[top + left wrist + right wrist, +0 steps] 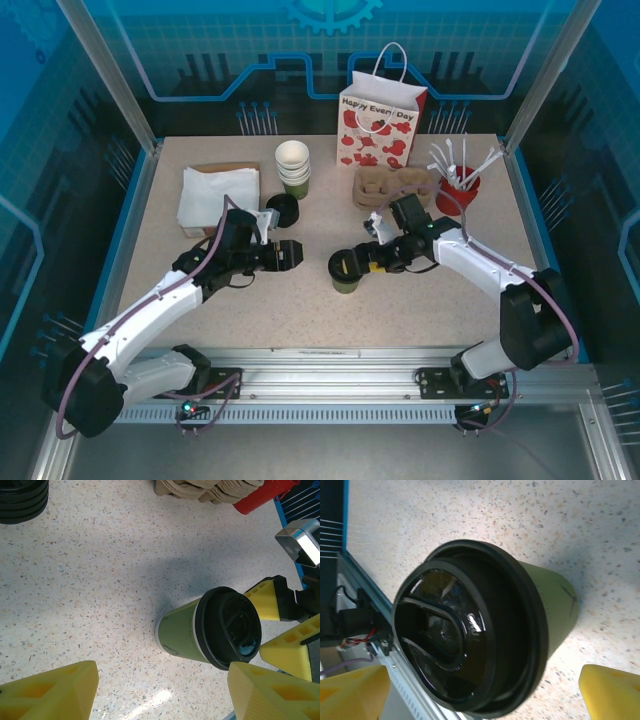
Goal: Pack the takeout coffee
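From above, the cup [346, 272] stands just right of centre on the table [300, 320], black lid [345, 264] on. The right claw [362, 264] is right against its right side and the left claw [290, 254] is a little apart to its left. A bag [380, 125], a cup stack [293, 165] and napkins [218, 195] sit along the top. The left wrist view adds detail: the left claw [162, 690] has its yellow fingers [50, 695] spread wide at the bottom corners with only bare table [100, 580] between them. The cup [180, 630] is beyond, lower right of centre. The right claw [274, 627] flanks the lid [230, 627], and spare lids [22, 500] are at the upper left. In the right wrist view the lid [450, 630] is large at centre-left. The right claw [485, 690] is spread wide; whether it touches the cup [550, 595] I cannot tell.
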`<state>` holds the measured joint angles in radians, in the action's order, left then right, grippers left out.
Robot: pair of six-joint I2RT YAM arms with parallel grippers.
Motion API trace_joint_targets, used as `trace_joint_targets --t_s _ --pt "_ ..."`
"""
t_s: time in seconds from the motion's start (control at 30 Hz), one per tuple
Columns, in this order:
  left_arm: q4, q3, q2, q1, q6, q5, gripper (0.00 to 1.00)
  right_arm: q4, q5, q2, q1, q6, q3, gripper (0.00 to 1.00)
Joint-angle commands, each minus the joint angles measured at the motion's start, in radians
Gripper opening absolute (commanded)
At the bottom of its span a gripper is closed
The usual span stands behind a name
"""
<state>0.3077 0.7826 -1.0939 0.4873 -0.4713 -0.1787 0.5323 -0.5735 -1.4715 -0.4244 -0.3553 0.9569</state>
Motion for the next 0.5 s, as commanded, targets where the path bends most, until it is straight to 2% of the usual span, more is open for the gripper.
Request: trace_joint_targets --t_s 0.0,0.47 --pt "0.024 0.001 0.017 0.003 0.002 0.037 0.71 -0.102 -0.084 -0.018 0.012 -0.065 -0.022 0.95" --pt "0.064 0.0 0.065 -0.01 0.003 0.145 0.71 -0.24 -0.099 -0.048 -0.056 -0.172 -0.037 0.81"
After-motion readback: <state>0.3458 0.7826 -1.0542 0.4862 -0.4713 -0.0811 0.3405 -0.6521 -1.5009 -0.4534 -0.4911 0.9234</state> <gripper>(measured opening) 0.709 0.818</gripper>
